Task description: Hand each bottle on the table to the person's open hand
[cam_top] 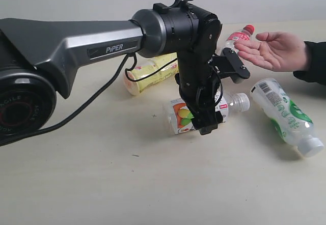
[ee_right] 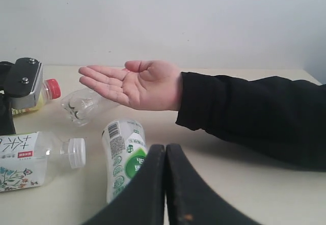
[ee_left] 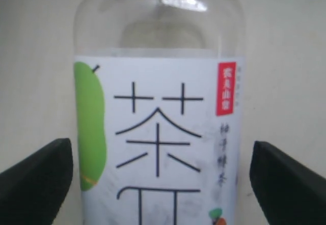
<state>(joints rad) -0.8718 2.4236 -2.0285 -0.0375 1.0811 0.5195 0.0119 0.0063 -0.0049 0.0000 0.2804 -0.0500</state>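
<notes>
The white fruit-label bottle (cam_top: 179, 116) (ee_left: 158, 133) (ee_right: 23, 160) lies on its side on the table (cam_top: 102, 184). My left gripper (cam_top: 202, 122) (ee_left: 160, 184) is open and straddles it, with a gap showing at each black finger. The yellow bottle (cam_top: 147, 76) (ee_right: 47, 90) lies behind the arm. Under the person's open hand (cam_top: 271, 49) (ee_right: 133, 84) lies the clear red-capped bottle (cam_top: 238, 36) (ee_right: 84, 106). The green-white bottle (cam_top: 288, 117) (ee_right: 121, 156) lies to the right. My right gripper (ee_right: 165, 156) is shut on nothing, well above the table near the green-white bottle.
The left arm's thick grey link (cam_top: 76, 44) and its black cable (cam_top: 97, 100) span the left half of the exterior view. The person's black sleeve (ee_right: 254, 113) reaches in from the right. A pale wall stands behind the table.
</notes>
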